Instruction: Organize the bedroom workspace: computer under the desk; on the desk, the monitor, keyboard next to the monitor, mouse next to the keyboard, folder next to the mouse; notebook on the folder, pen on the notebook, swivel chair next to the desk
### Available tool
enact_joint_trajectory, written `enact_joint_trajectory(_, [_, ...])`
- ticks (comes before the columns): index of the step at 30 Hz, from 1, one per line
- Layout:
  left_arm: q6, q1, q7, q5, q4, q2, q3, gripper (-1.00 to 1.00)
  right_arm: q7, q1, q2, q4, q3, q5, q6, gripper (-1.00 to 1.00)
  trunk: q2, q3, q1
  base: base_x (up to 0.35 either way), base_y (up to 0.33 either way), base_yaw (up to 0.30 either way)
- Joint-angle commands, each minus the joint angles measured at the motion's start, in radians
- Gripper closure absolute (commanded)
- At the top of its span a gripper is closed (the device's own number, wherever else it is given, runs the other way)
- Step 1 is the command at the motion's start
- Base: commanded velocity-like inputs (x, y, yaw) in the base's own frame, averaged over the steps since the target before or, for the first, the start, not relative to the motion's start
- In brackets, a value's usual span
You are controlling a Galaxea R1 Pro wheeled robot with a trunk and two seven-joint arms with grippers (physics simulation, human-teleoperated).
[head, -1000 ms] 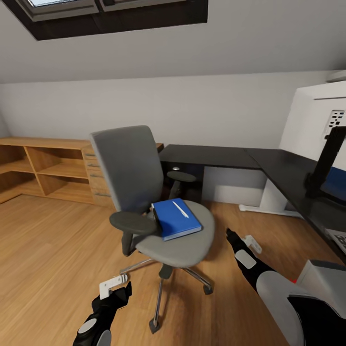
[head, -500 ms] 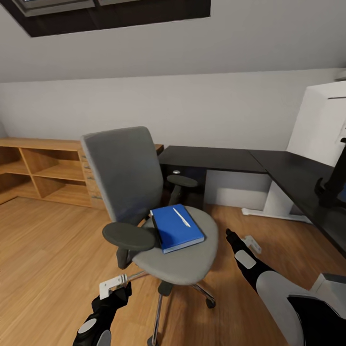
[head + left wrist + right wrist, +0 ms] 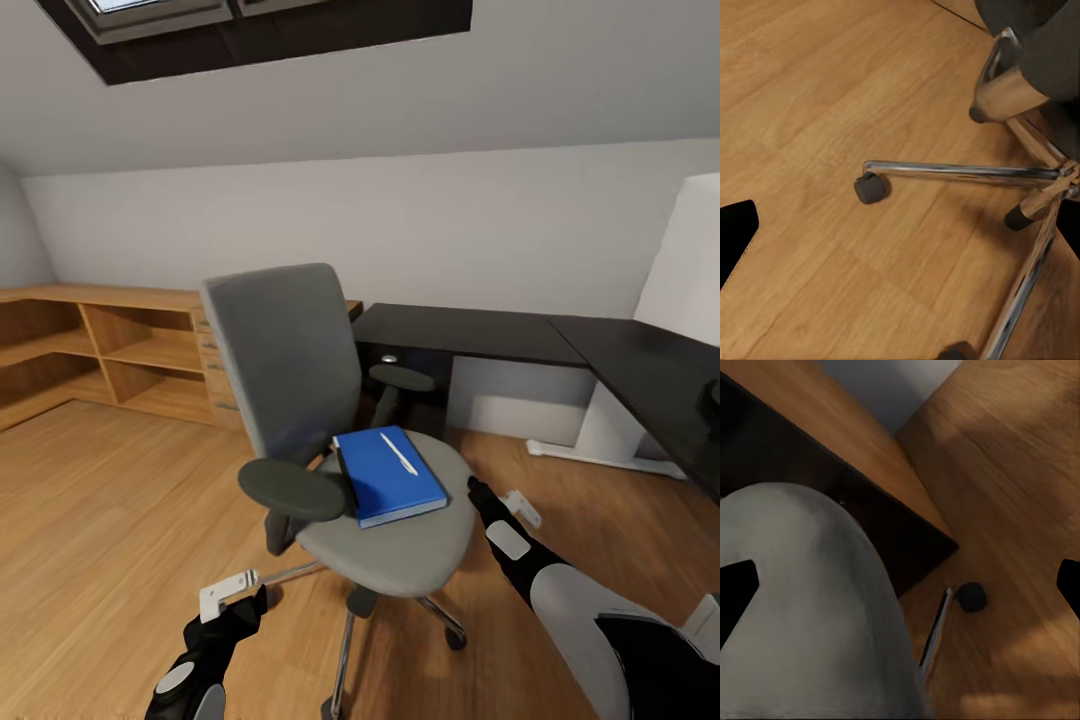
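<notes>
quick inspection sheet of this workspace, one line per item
surface: desk, glossy black L-shaped top; the part in view is bare but for the edge of the black monitor stand at the right
job's things: swivel chair stands on the wood floor short of the desk; folder lies flat on its seat; pen lies on the folder; notebook not made out
clutter: nothing seen
grippers: left claw low beside the chair base, holding nothing; right claw near the seat's edge, holding nothing; jaw state unclear for both
cables: nothing seen
surroundings: wooden shelf unit against the pale wall, skylight in the sloped ceiling
</notes>
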Motion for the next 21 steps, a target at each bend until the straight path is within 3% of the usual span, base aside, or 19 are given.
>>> enact_joint_trajectory(1, [0.003, -0.001, 0.008, 0.009, -0.001, 0.000, -0.001, -1.00, 0.000, 0.000, 0.000, -0.001, -0.007, 0.003, -0.001, -1.00, 0.000, -0.001, 0.000, 0.000, 0.000, 0.187])
enact_joint_trajectory(21, [0.004, 0.000, 0.008, 0.009, -0.001, 0.000, -0.003, -1.00, -0.001, 0.000, 0.002, 0.001, -0.007, 0.003, -0.002, -1.00, 0.000, -0.001, 0.000, 0.000, 0.000, 0.188])
